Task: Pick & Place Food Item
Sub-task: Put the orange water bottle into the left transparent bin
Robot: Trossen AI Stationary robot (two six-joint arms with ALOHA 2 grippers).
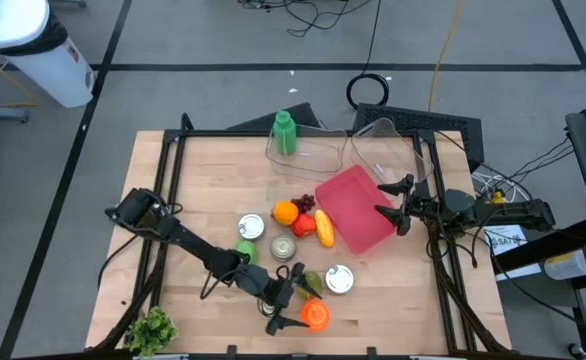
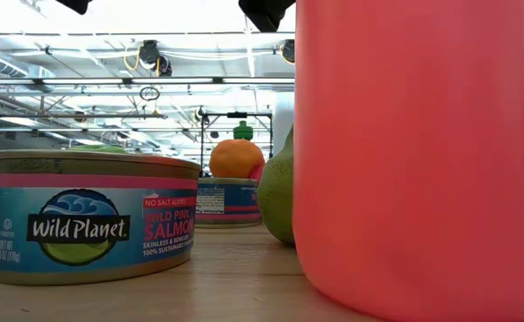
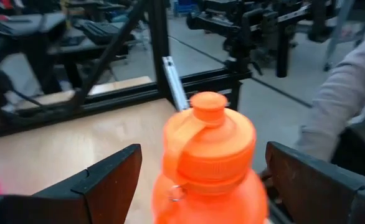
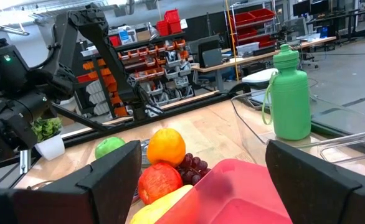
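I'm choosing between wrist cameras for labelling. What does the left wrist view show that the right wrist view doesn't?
Only the left wrist view: the orange plastic bottle between the open left end effector fingers, and a person's grey sleeve.
Only the right wrist view: the green plastic bottle, round orange fruit, red apple.
Both: the wooden table, pink tray.
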